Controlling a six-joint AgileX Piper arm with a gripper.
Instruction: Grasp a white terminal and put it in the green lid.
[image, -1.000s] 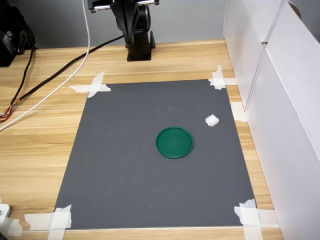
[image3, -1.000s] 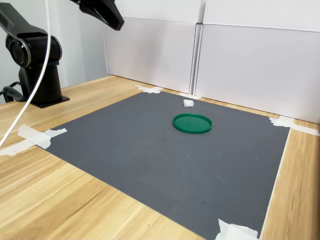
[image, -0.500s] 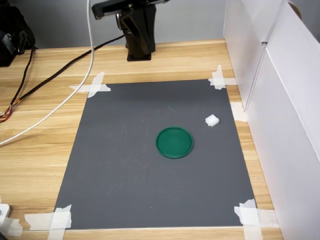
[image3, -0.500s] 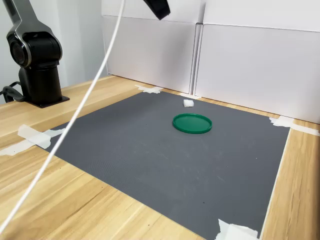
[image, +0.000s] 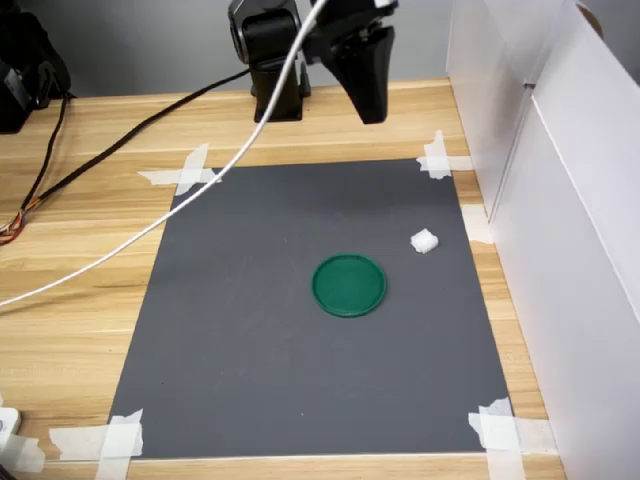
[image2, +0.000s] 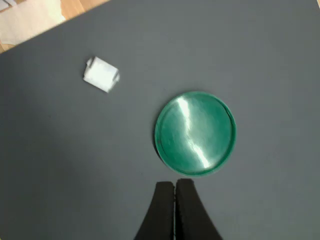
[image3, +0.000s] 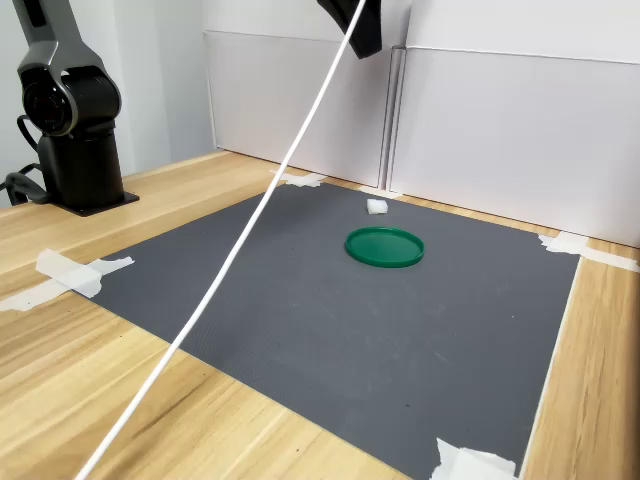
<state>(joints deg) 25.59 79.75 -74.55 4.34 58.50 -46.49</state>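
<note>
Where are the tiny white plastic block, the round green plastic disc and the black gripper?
tiny white plastic block (image: 424, 241), first exterior view, its top.
round green plastic disc (image2: 195, 133), wrist view, its centre.
black gripper (image2: 175, 186), wrist view, between its fingertips.

A lab-style robot test bench is shown, not a home or a shop. A light wooden tabletop (image: 90, 280) is seen, with a dark grey mat (image: 260, 350) fastened to it by strips of white tape (image: 185, 172) at the corners. The work area is closed off on one side by plain white panels (image3: 500, 130). A black robot base (image3: 75, 130) is mounted on the tabletop, and black and white cables (image: 120, 135) are trailed across the wood.
</note>
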